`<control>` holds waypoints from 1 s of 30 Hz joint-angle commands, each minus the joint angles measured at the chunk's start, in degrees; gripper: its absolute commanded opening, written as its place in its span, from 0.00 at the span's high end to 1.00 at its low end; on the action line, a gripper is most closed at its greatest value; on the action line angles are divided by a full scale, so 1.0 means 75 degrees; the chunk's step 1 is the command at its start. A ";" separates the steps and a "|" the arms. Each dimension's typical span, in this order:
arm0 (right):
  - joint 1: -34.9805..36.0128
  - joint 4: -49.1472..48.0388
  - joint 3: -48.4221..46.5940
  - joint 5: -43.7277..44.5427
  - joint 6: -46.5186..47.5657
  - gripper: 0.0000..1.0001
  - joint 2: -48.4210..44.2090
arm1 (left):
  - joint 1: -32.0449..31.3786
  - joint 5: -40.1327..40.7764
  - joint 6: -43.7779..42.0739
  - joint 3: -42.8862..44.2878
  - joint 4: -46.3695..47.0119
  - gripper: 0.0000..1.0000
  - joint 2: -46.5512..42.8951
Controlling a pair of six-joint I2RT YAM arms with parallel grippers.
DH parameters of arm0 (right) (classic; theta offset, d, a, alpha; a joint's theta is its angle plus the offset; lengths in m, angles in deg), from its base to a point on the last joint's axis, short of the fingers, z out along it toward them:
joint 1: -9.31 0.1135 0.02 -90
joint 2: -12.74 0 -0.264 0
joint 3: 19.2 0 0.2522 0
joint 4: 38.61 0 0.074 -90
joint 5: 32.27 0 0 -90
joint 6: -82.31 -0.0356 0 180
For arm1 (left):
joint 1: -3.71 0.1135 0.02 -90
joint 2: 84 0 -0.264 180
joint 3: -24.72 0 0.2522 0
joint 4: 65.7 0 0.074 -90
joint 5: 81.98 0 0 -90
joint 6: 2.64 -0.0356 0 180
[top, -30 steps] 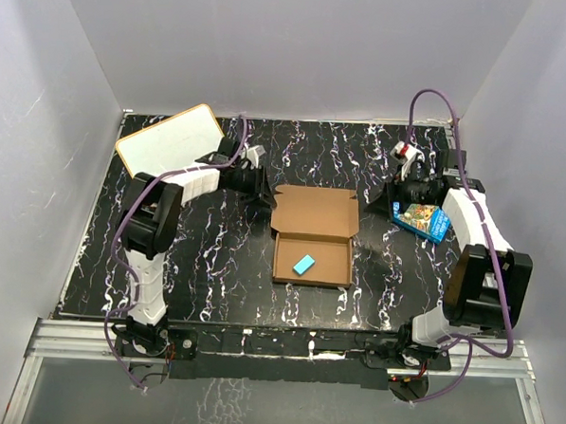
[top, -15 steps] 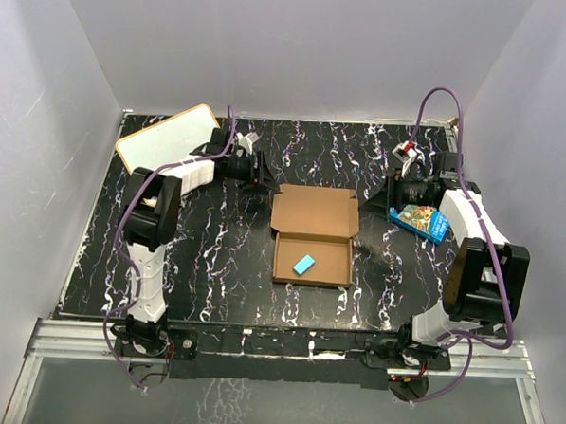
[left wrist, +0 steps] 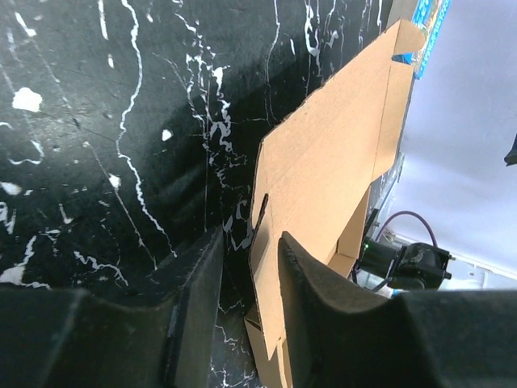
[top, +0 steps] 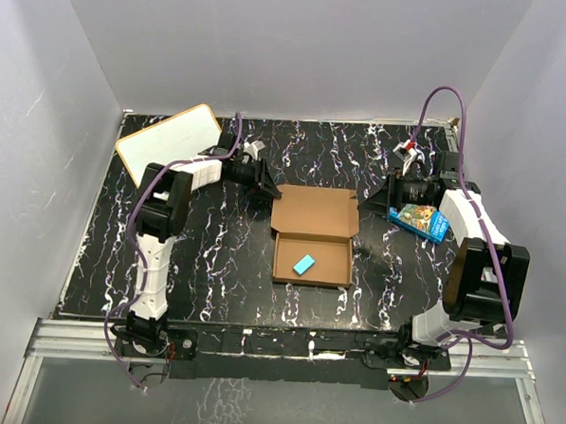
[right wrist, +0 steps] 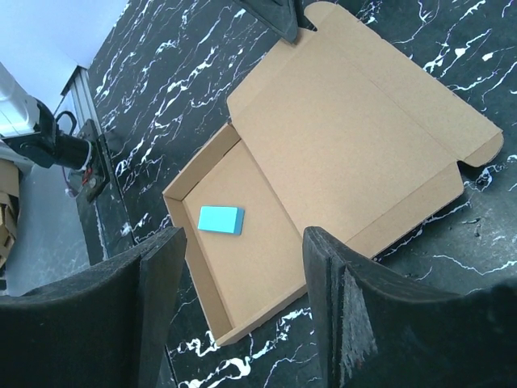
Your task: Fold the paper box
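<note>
The paper box point(top: 312, 234) lies in the middle of the table as a brown cardboard tray with its lid flap point(right wrist: 355, 137) open toward the far side. A small light-blue block point(right wrist: 220, 219) rests inside the tray. My left gripper point(top: 268, 186) is at the lid's far-left corner. In the left wrist view its jaws point(left wrist: 250, 242) straddle the lid's edge point(left wrist: 323, 186). The cardboard lies against one finger point(left wrist: 315, 283), with a gap to the other, so the gripper is open. My right gripper point(top: 379, 196) hovers right of the box, open point(right wrist: 246, 323), with nothing between its fingers.
A white board with an orange rim point(top: 168, 139) leans at the far left corner. A blue printed box point(top: 422, 220) lies at the right, just beside my right wrist. Grey walls close in the table on three sides.
My left gripper swung out toward the far side, then came back right onto the lid's far-left corner, its jaws widening then narrowing. The right gripper shifted slightly left.
</note>
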 commanded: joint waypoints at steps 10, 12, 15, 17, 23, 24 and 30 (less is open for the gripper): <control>-0.0102 0.0233 -0.0759 0.0333 -0.0387 0.38 0.0854 | -0.0084 -0.1071 0.0061 -0.0155 0.0704 1.00 -0.0657; -0.0102 0.0568 -0.1081 0.0718 -0.0430 0.39 0.1194 | -0.0087 -0.0979 0.0029 -0.0534 0.1073 1.00 -0.1025; -0.0102 0.1023 -0.1484 0.1094 -0.0514 0.39 0.1641 | -0.0084 -0.0750 -0.0065 -0.1227 0.1630 1.00 -0.1601; -0.0085 0.1239 -0.1698 0.1310 -0.0567 0.40 0.1975 | -0.0084 -0.0651 -0.0106 -0.1558 0.1985 1.00 -0.1922; 0.0119 0.2049 -0.2314 0.1353 -0.0213 0.40 0.2625 | -0.0084 -0.0435 -0.0389 -0.1905 0.2153 1.00 -0.2404; 0.0198 0.2170 -0.2406 0.1340 -0.0164 0.40 0.2699 | -0.0084 -0.0399 -0.0427 -0.1925 0.2127 1.00 -0.2456; 0.0478 0.2300 -0.2550 0.1311 -0.0081 0.42 0.2680 | -0.0084 -0.0292 -0.0515 -0.1978 0.2074 1.00 -0.2619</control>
